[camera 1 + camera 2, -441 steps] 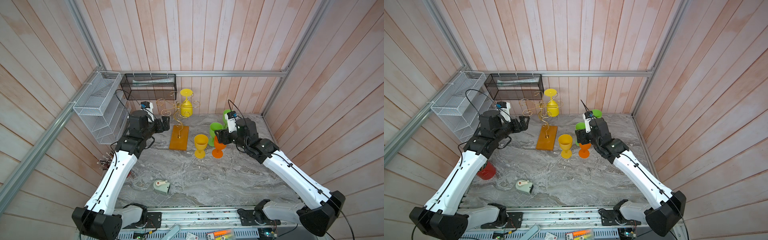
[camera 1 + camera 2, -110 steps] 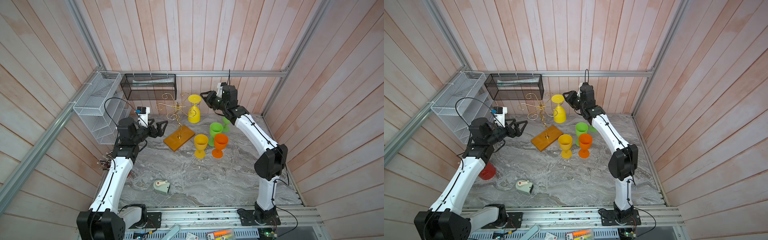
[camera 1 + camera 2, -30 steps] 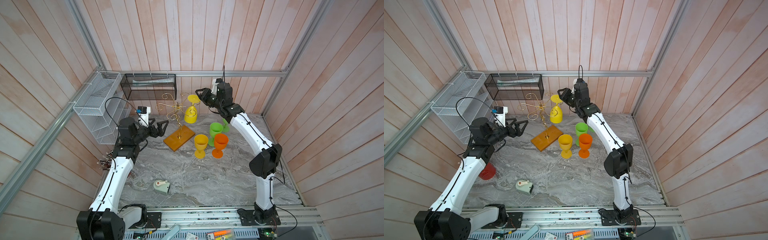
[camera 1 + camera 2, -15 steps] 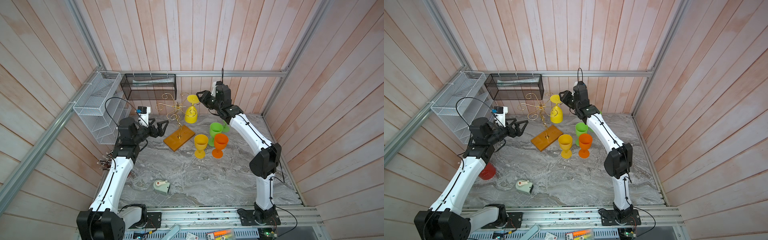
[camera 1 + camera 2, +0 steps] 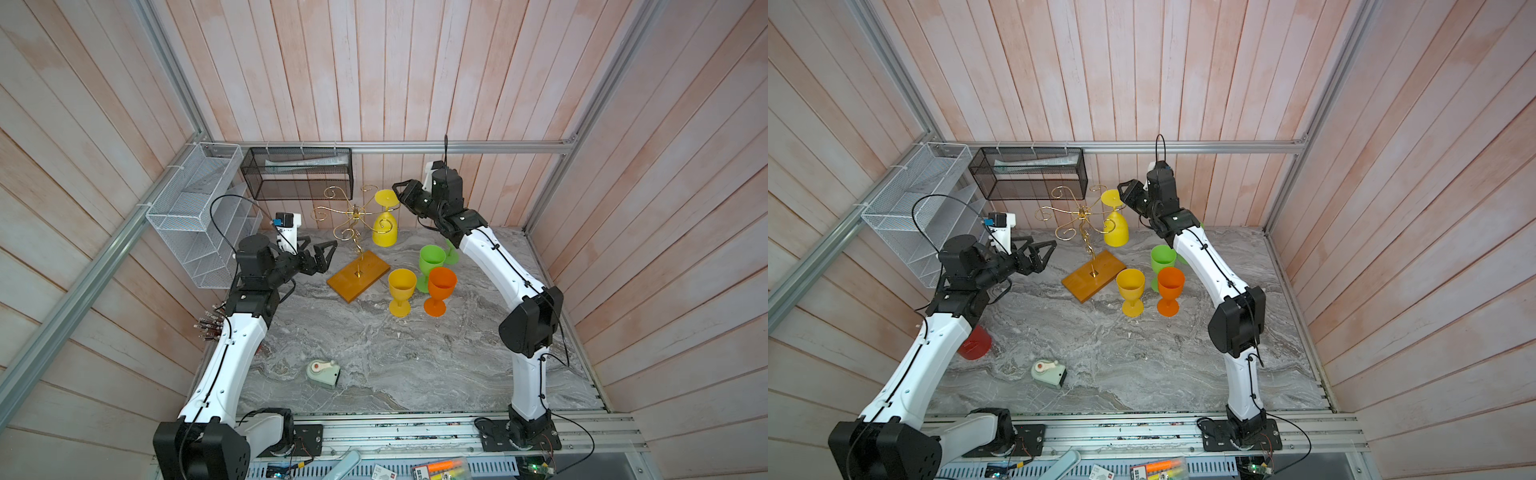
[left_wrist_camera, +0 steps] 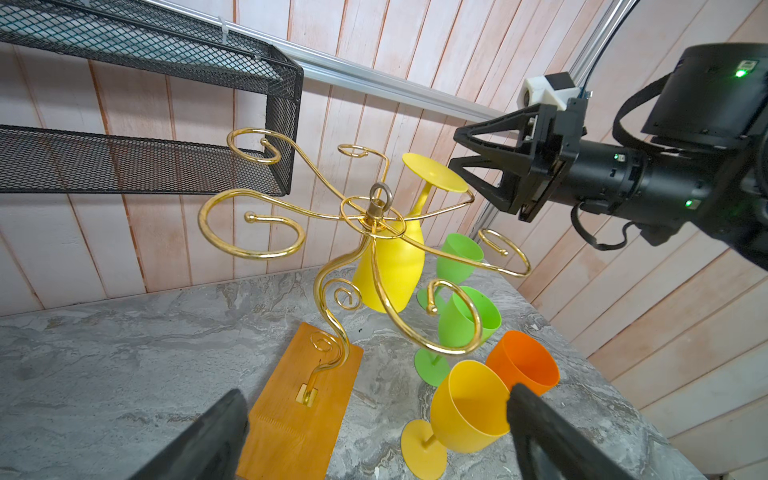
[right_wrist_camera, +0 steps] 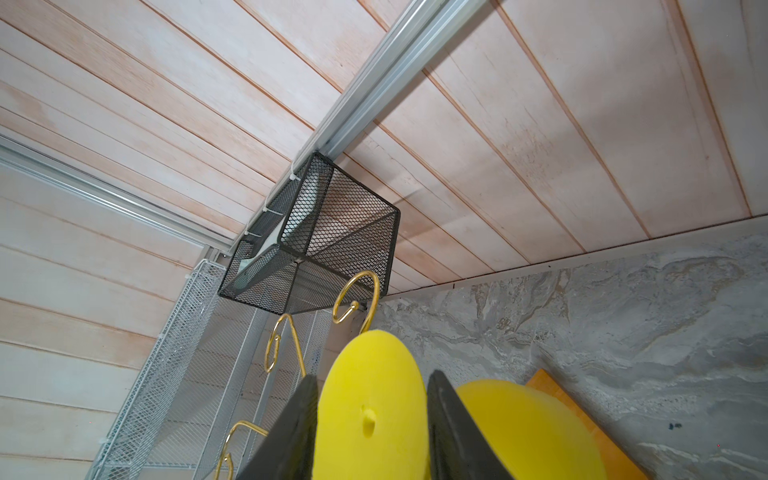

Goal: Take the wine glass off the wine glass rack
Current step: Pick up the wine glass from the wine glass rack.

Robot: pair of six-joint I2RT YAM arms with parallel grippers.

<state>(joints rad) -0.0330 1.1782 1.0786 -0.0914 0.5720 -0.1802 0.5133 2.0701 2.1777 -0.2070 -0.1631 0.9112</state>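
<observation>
Counter (image 5: 374, 357) of grey marbled stone carries the rack (image 5: 358, 276) near the back wall: a gold wire stem with curled arms on a flat orange-brown base. The yellow wine glass (image 5: 384, 232) hangs upside down on the rack's curled arm nearest the right arm (image 5: 494, 266), bowl down and round foot (image 5: 386, 197) on top, above the wire. In the left wrist view the glass (image 6: 390, 270) leans, and its foot sits slanted over the wire, not flat.

The right jaws are part closed on that foot. In the right wrist view 1 black finger (image 7: 291, 436) lies against each side of the yellow disc (image 7: 370, 415), with no gap showing on either side.

The left jaws, at the end of the left arm (image 5: 232, 361), stand wide open and hold nothing. They hover above the counter just beside the base of the rack, pointing toward it.

4 more glasses stand upright on the counter between the base and the right arm: 1 amber glass (image 5: 402, 284), 1 orange glass (image 5: 441, 282) and 2 green. The nearer green glass (image 5: 431, 257) is in plain view. The farther green glass (image 6: 457, 255) is partly hidden behind the right arm in both top views.

A black mesh basket (image 5: 297, 176) hangs on the back wall behind the rack, and a white wire shelf (image 5: 191, 216) hangs on the side wall. A small pale-green gadget (image 5: 323, 372) lies near the front of the counter.
</observation>
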